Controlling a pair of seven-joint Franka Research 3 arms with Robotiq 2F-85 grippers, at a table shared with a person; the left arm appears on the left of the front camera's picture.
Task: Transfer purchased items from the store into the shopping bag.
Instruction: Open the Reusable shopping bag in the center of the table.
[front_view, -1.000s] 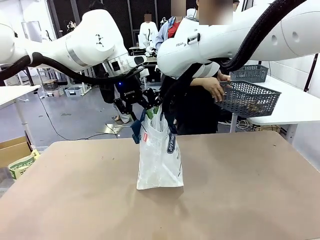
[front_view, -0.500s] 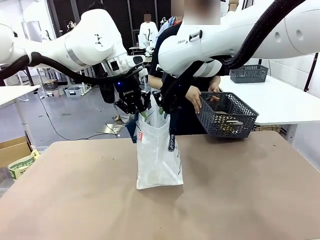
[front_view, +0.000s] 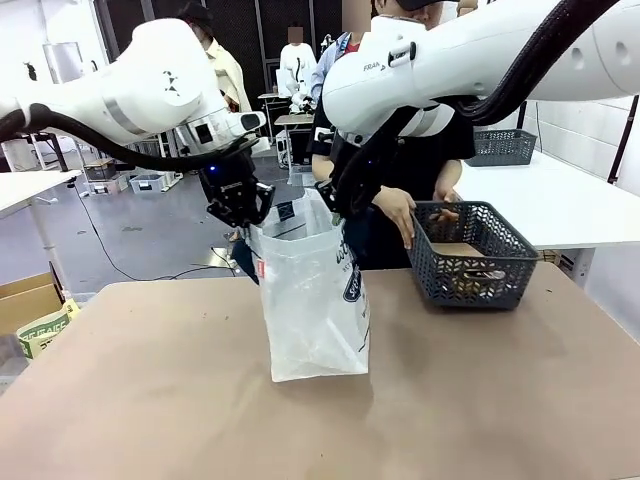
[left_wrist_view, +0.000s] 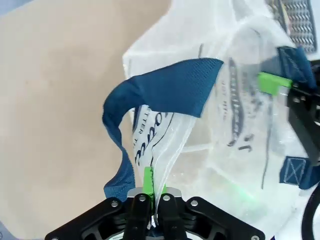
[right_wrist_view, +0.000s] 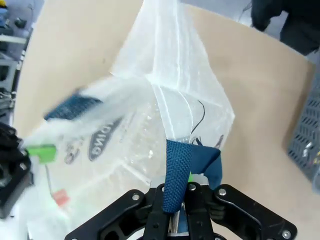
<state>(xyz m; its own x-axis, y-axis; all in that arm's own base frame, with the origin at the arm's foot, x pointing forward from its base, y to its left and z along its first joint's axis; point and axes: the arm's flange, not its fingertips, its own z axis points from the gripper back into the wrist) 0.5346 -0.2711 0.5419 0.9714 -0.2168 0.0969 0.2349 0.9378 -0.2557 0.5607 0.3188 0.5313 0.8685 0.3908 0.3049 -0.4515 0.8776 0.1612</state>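
The shopping bag (front_view: 315, 300) is standing upright near the middle of the table (front_view: 150, 400), its mouth being pulled wide. The left gripper (left_wrist_view: 151, 195) is pinching the bag's rim on one side, fingers pressed together on the thin plastic just beside a blue handle (left_wrist_view: 165, 92). The right gripper (right_wrist_view: 177, 200) is pinching the opposite rim, where the other handle is draping over its fingers. Gripping from both sides is probably keeping the limp bag open and upright for loading. On the robot's right, near the bag, a person is resting a hand (front_view: 400, 212) on a dark mesh basket (front_view: 470, 255); the goods inside are too unclear to count. Showing here are one bag, two handles, two grippers, one basket close by, and a second basket (front_view: 500, 147) sitting farther off.
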